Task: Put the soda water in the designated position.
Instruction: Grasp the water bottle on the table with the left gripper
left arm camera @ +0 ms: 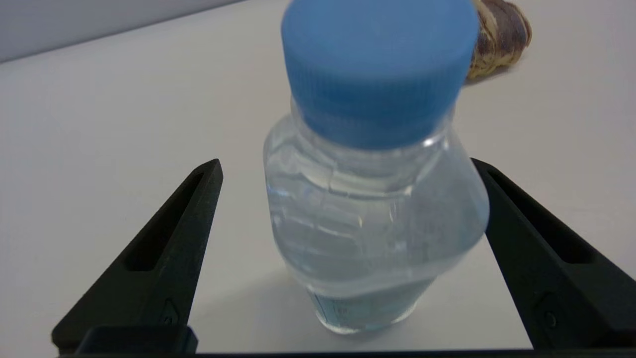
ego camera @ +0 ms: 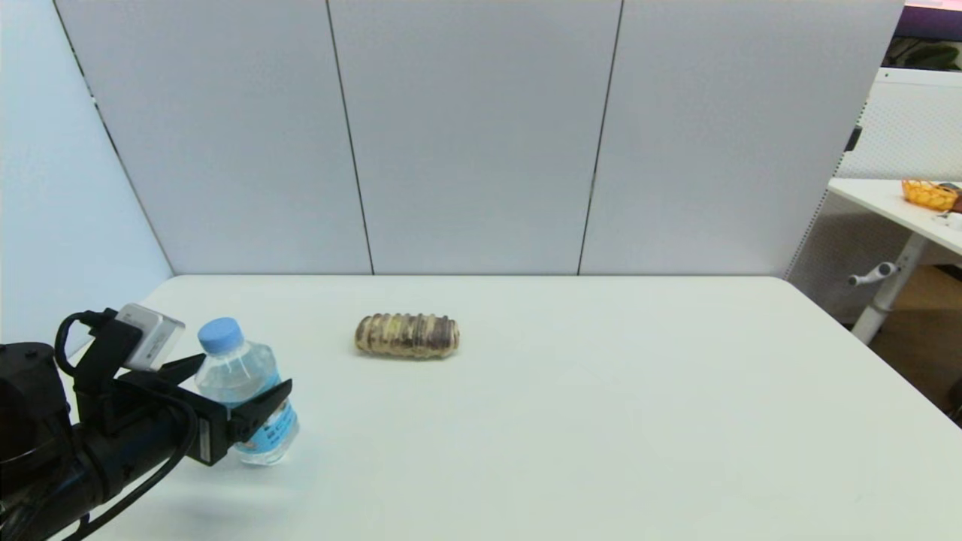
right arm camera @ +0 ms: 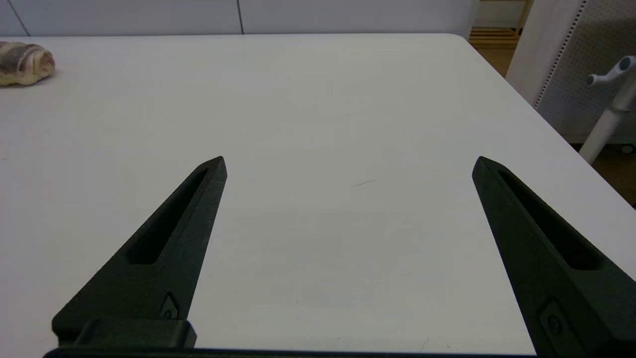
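Grey partition panels are backing a plain white table (ego camera: 601, 421), and you're looking at 2 objects on it. Soda water bottle (ego camera: 246, 394) is sitting at the table's left front, upright, blue cap (left arm camera: 378, 69) up, base looking like it's touching the tabletop. Left gripper (ego camera: 234, 391) is straddling it at the shoulder, just above the blue label (ego camera: 276, 428). In the left wrist view its fingers (left arm camera: 164, 258) are spread: 1 finger is pressing against or right beside the bottle's side, the other is standing clear with table showing in the gap. So it's not clamping; read it as released or not yet closed, can't say which.

Brown-and-tan ridged cylinder (ego camera: 406, 335) is lying on its side farther back toward centre, well apart from the bottle. It's not your target.

No marking is showing anywhere, so the designated position is just bare tabletop; can't confirm the bottle is on it.

Right gripper (right arm camera: 348, 209) is idling over the right side of the table, fingers wide apart, holding nothing.

Watch for tilt: with 1 finger touching, any sideways drift is likely tipping the bottle.
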